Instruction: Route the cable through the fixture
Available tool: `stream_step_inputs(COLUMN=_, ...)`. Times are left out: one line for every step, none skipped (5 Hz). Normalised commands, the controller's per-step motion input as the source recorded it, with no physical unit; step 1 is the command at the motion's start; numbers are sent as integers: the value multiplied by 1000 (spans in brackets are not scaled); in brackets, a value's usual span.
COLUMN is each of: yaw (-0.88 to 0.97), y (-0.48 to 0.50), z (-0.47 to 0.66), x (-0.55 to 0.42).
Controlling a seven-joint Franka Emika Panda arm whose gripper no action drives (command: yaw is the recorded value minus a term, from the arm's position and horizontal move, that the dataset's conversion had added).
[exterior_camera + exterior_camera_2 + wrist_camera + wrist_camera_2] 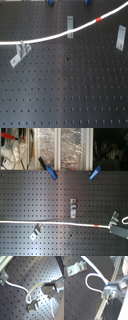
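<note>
We see the hand [108,291] clenched on the cable [90,277], which loops away from its fingers across the perforated bench [76,298]. In the first exterior view the cable [55,36] spans the bench, crossing two brackets [70,27].

two overhead views, two close wrist views
</note>
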Motion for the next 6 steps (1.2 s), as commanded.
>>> stream_step_inputs(yaw=0, y=20, z=0, x=2)
stream_step_inputs(yaw=391, y=18, z=1, x=145)
stream_step_inputs(yaw=0, y=0, z=29, x=0)
stream_step_inputs(yaw=0, y=27, z=437, x=-109)
stream_step_inputs(yaw=106, y=64, z=461, x=-274)
stream_step_inputs(yaw=217, y=119, z=3, x=-468)
